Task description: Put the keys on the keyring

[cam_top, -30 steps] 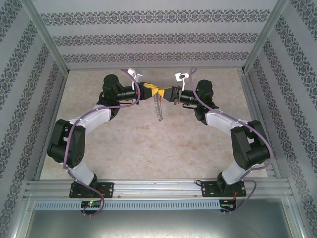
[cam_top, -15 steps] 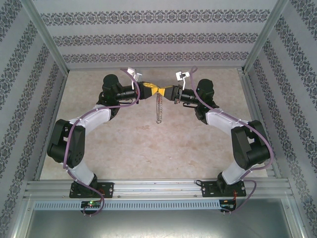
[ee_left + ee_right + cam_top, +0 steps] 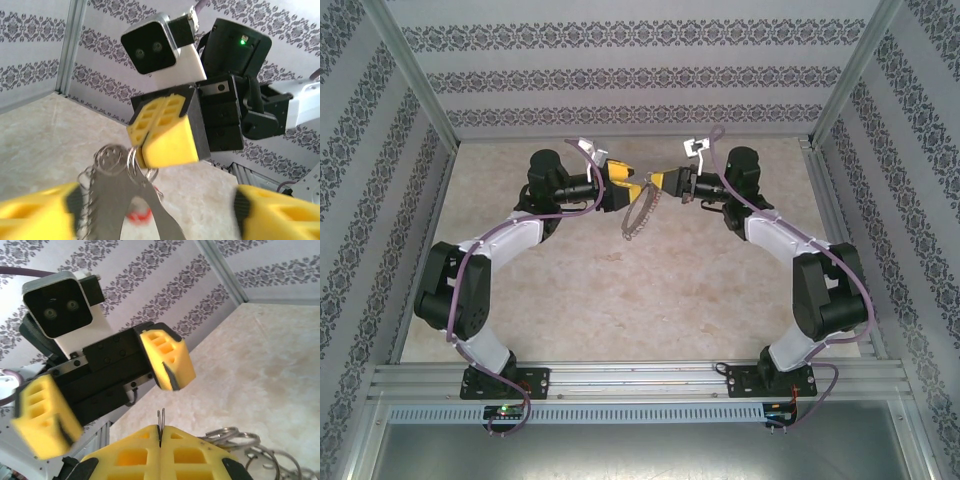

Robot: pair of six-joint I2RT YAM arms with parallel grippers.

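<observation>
The keyring, a grey loop fringed with small silvery rings, hangs in the air between the two arms and slants down to the left. My right gripper is shut on its top end. A thin wire ring sticks up between the closed yellow pads of the right gripper. My left gripper stands open just left of it, holding nothing. In the left wrist view the keyring dangles between the spread fingers of the left gripper. The key's blurred red head shows behind the loop.
The marbled table top lies under both arms. Patterned walls and metal frame posts close it in at the back and sides. Loose rings of the fringe trail to the right of the right gripper's pads.
My left gripper has opened and let go of the keyring. The right gripper has closed tighter and drawn slightly right, and the keyring has swung from hanging straight to slanting left.
</observation>
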